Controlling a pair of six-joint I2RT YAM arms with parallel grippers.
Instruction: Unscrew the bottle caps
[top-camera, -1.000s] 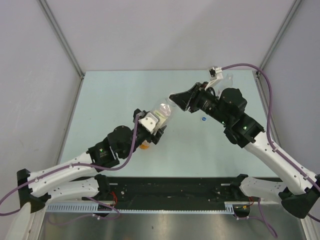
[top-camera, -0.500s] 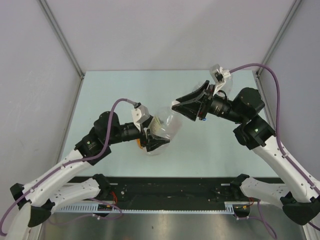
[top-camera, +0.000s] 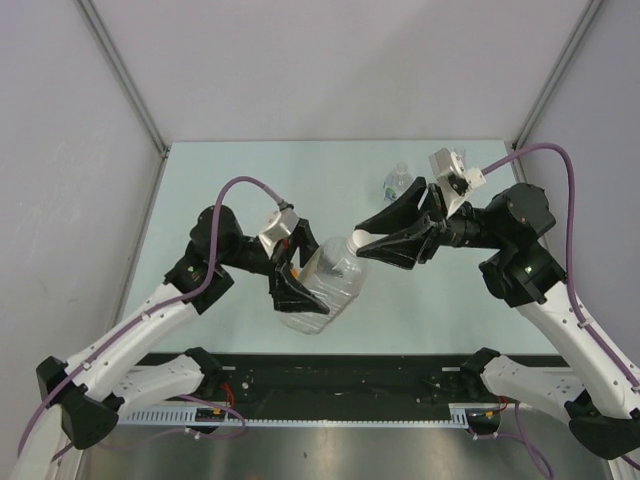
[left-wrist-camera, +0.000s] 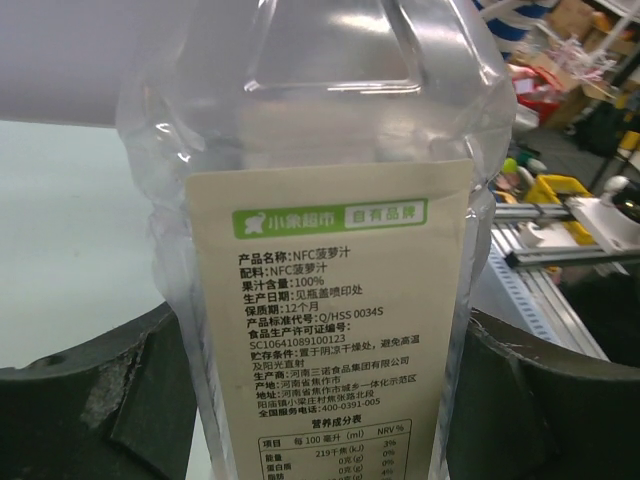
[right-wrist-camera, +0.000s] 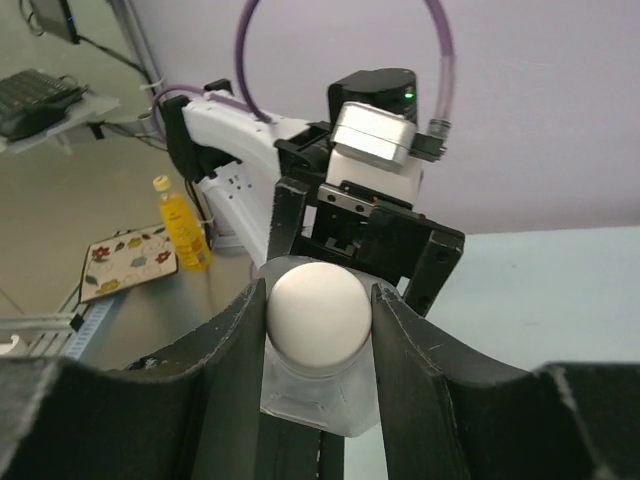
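A large clear bottle (top-camera: 325, 285) with a pale yellow label (left-wrist-camera: 330, 330) hangs tilted above the table, neck toward the right. My left gripper (top-camera: 300, 277) is shut on its body, with a dark finger (left-wrist-camera: 90, 400) on each side of the label. Its white cap (right-wrist-camera: 318, 315) is round and plain. My right gripper (right-wrist-camera: 318, 330) is shut on that cap (top-camera: 357, 241), one finger pressed against each side. In the top view the right gripper (top-camera: 362, 242) comes in from the right. A small slim clear bottle (top-camera: 397, 181) lies at the back, behind the right gripper.
The pale green table (top-camera: 220, 190) is bounded by grey walls and metal posts on the left, back and right. A black rail (top-camera: 340, 385) with the arm bases runs along the near edge. Both forearms reach in from the left and right sides.
The bottle and both grippers have moved toward the near edge. The left and right wrists have turned. Both grips look unchanged.
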